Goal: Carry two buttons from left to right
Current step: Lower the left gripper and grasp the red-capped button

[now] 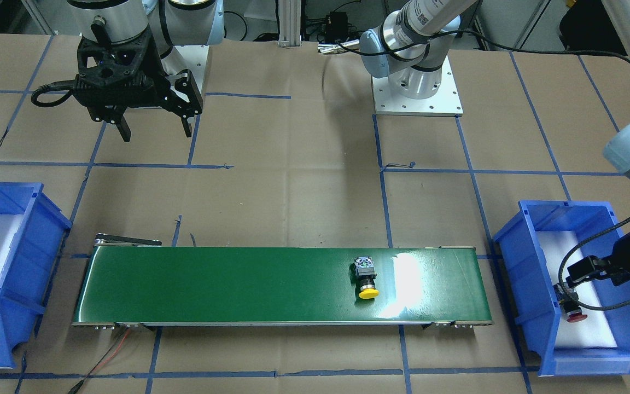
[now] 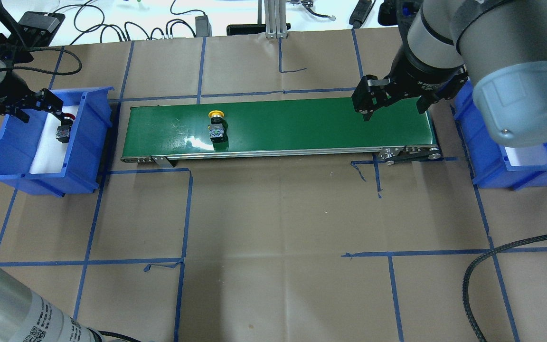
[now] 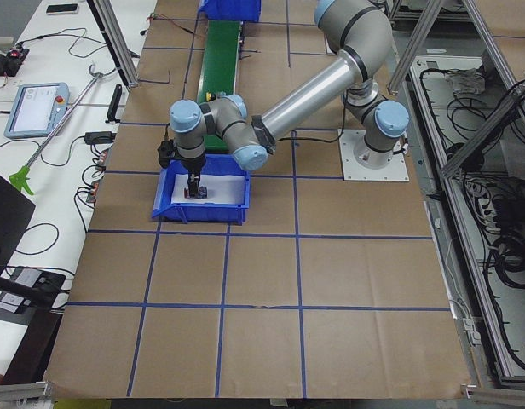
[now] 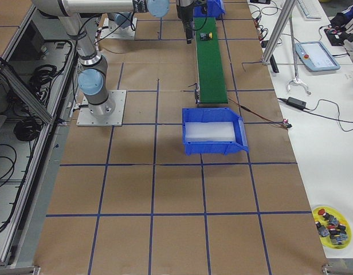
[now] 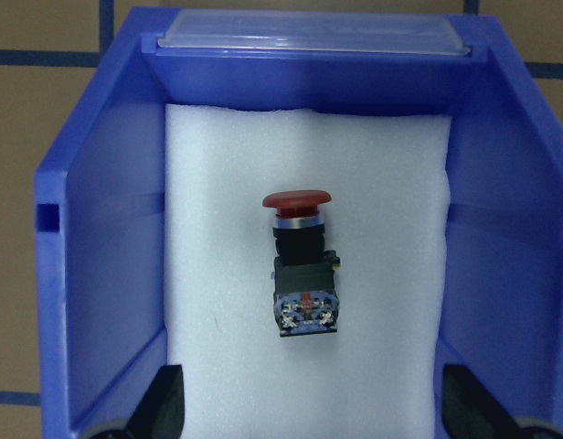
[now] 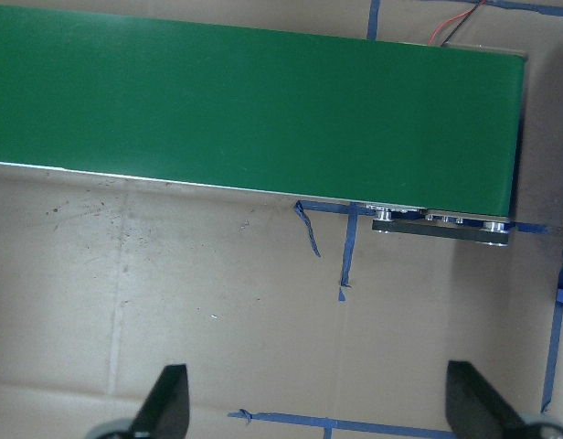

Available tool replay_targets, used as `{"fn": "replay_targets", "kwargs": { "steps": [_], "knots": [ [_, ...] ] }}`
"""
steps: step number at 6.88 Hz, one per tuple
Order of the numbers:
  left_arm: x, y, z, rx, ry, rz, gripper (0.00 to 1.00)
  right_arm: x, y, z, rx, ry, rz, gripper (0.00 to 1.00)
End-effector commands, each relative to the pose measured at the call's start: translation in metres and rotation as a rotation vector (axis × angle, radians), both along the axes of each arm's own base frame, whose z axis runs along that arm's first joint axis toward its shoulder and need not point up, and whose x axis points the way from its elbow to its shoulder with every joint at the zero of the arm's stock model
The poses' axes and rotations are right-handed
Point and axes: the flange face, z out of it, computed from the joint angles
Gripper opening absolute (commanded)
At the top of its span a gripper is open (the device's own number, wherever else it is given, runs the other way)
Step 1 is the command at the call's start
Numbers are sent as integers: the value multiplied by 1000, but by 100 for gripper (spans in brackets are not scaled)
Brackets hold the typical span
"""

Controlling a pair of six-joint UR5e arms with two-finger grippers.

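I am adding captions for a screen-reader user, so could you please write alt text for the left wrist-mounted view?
A red button lies on its side on white foam inside a blue bin, its cap toward the top of the view. The left gripper is open, its fingertips showing at the bottom corners, clear of the button.

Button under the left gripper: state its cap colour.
Red. The button shows best in the left wrist view, lying on white foam.
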Motion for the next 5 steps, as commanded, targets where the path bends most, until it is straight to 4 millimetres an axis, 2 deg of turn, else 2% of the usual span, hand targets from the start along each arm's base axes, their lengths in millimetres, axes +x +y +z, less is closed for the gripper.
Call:
{"fn": "replay_targets", "kwargs": {
  "steps": [1, 2, 3, 4, 5],
  "knots": [
    [4, -10, -41, -27, -10, 1, 100, 0, 0, 0, -1, 0, -2, 100],
    [4, -12, -51, -16, -5, -6, 100, 0, 0, 0, 1, 0, -1, 100],
    [3, -12, -53, -13, -4, -3, 99, 0, 0, -1, 2, 0, -1, 100],
    [3, -12, -54, -13, 0, -2, 94, 0, 0, 0, 1, 0, -1, 100],
    [2, -13, -55, -15, 3, 1, 74, 0, 0, 0, 1, 0, -1, 100]
  ]
}}
